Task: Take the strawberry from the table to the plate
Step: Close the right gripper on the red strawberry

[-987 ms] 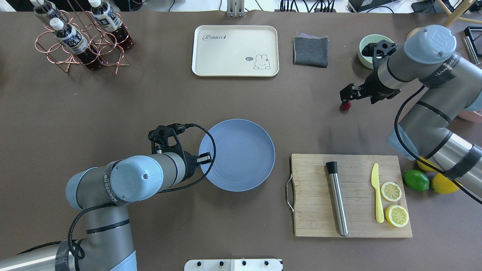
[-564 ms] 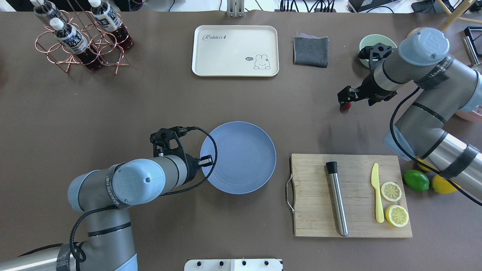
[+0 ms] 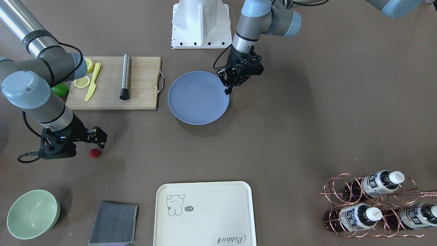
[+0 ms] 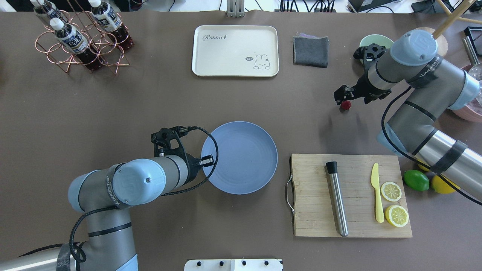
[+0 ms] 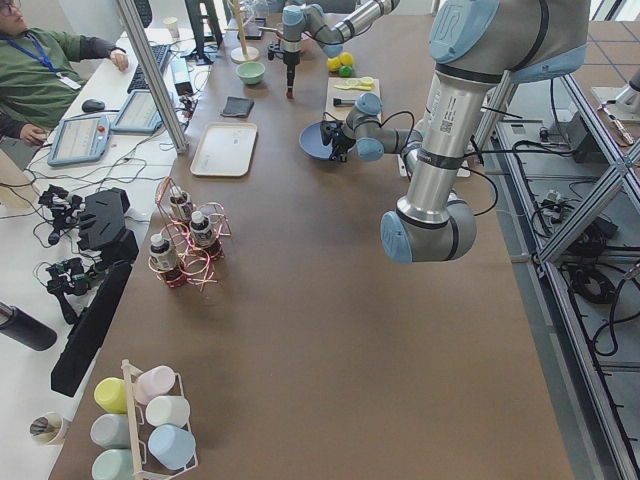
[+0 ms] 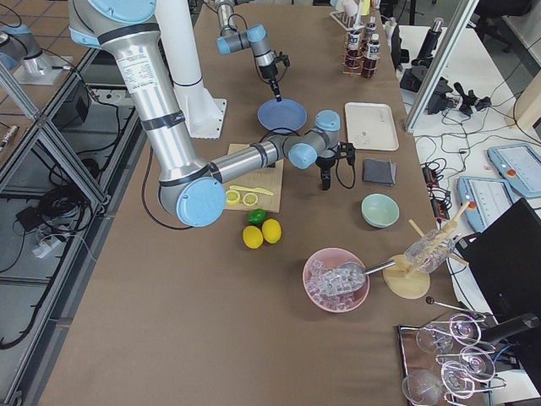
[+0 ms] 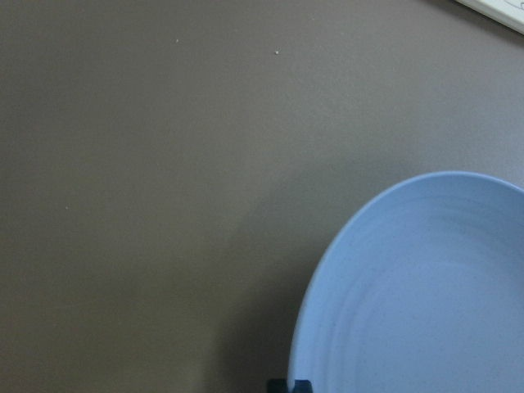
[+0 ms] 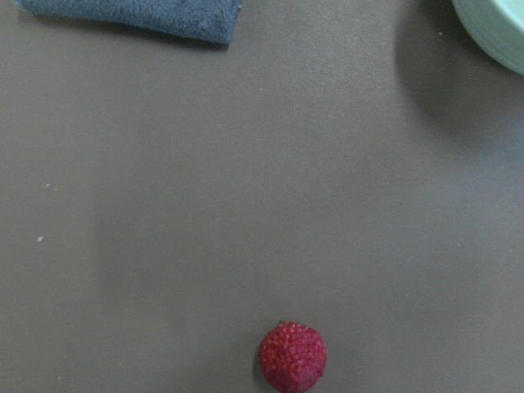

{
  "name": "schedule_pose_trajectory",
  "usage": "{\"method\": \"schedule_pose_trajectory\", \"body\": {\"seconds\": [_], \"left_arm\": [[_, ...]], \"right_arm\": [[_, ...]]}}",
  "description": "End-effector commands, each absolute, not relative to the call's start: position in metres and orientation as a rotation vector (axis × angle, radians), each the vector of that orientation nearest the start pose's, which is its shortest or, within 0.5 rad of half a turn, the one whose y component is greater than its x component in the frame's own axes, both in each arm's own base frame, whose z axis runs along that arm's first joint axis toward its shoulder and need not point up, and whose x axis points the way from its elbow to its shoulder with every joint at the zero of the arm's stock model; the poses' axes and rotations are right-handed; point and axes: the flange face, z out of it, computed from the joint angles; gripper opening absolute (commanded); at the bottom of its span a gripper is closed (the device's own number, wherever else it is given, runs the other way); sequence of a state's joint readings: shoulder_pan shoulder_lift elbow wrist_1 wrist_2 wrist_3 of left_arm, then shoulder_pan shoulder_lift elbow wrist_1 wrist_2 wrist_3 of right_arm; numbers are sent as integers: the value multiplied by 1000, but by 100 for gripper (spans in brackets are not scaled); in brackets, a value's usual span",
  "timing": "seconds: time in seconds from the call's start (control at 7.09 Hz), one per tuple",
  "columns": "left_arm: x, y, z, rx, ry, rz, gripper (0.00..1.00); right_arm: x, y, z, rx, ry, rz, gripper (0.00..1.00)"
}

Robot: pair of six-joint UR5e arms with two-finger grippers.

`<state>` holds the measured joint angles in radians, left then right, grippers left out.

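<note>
Overhead exterior shows bumpy strawberry (image 4: 345,105) on matte table (image 4: 150,98) beside right tool (image 4: 340,97), spread unclear.

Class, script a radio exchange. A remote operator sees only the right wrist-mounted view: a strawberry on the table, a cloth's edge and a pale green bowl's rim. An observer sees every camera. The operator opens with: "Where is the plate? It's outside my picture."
Observer: The plate lies in the middle of the table, beside the handle end of the wooden cutting board.
Operator: Is the other arm near it?
Observer: Yes, the left end effector is shut on the plate's rim, on the side away from the board.
Operator: And my own end effector?
Observer: The right end effector hangs open just above the strawberry, not gripping it.
</note>
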<state>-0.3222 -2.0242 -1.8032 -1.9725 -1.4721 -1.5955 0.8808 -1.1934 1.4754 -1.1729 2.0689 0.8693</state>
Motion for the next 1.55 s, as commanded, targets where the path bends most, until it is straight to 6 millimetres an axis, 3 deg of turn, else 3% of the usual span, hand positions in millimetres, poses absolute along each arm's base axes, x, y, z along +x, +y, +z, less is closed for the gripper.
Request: {"method": "schedule_pose_trajectory", "body": {"seconds": [0.0,0.56,0.71,0.99,1.13,1.27,1.41], "left_arm": [[545,-333,251,251,1074,-365,0],[544,-335,251,254,1073,-362,0],[544,-335,251,255,1073,-360,0],[544,-335,252,254,1072,-360,0],[544,-335,256,256,1065,-362,90],[544,-335,258,258,1063,-362,98],[544,-335,258,258,1065,-362,98]], "right_arm": [[-362,-572,470,152,-822,-5,100],[-373,-569,463,149,-832,-10,89],[-376,-568,464,150,-828,-13,73],[-377,-569,460,156,-828,-11,23],[-377,-569,460,156,-828,-11,0],[-377,-569,460,157,-829,-11,0],[-374,-570,454,165,-837,-10,0]]}}
